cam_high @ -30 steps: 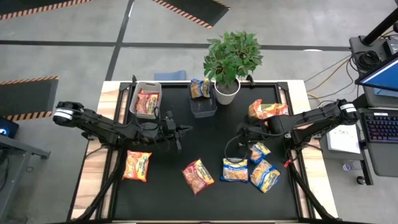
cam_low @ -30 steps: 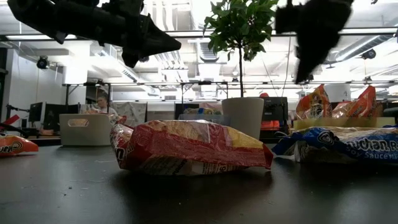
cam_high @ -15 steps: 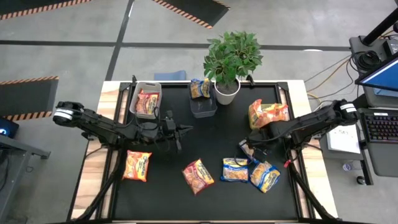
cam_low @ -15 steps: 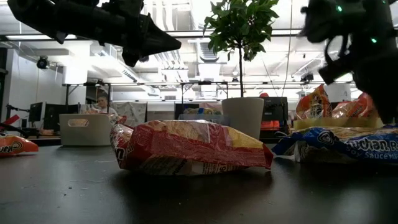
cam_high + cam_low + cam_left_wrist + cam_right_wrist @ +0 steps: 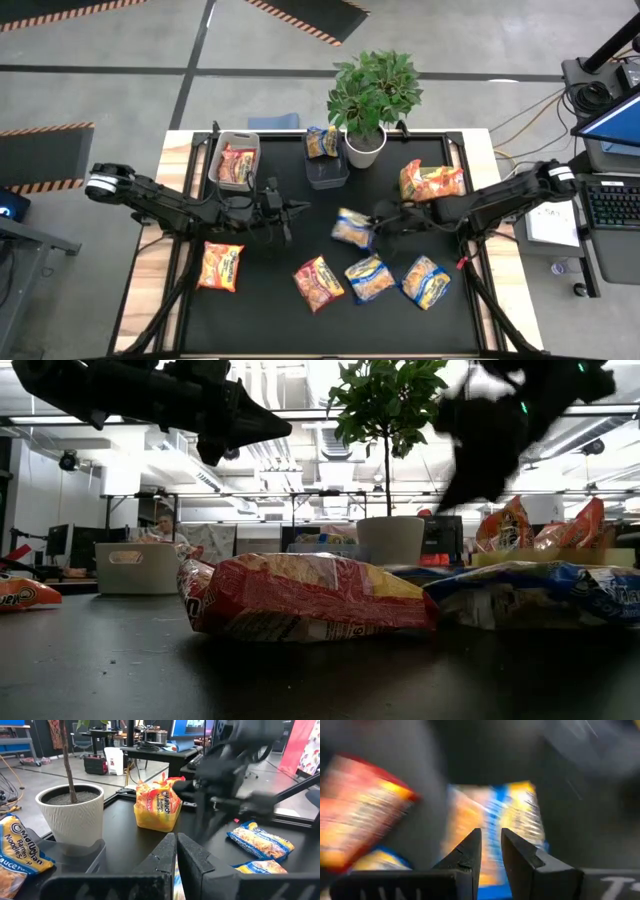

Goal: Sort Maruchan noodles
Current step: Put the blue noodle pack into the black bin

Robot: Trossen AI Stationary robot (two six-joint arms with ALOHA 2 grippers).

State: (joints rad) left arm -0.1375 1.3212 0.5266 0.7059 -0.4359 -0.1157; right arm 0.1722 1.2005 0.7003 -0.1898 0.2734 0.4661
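The blue-and-yellow noodle packet [image 5: 352, 228] by my empty right hand [image 5: 378, 222] is light, crinkly and slick, and it lies on the middle of the counter [image 5: 300, 180]. My left hand [image 5: 290, 212] hovers clenched and empty near the grey bin [image 5: 232, 160].

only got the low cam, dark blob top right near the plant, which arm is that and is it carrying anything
Observer: That is the right arm. From above, the right tool is empty and slightly open, beside a blue-and-yellow packet lying on the middle of the table.
Operator: and the left one
Observer: The left tool is shut and empty, hanging left of centre.
Operator: any blue ones binned yet
Observer: Yes, one binned packet of that kind sits in the dark bin beside the plant pot.
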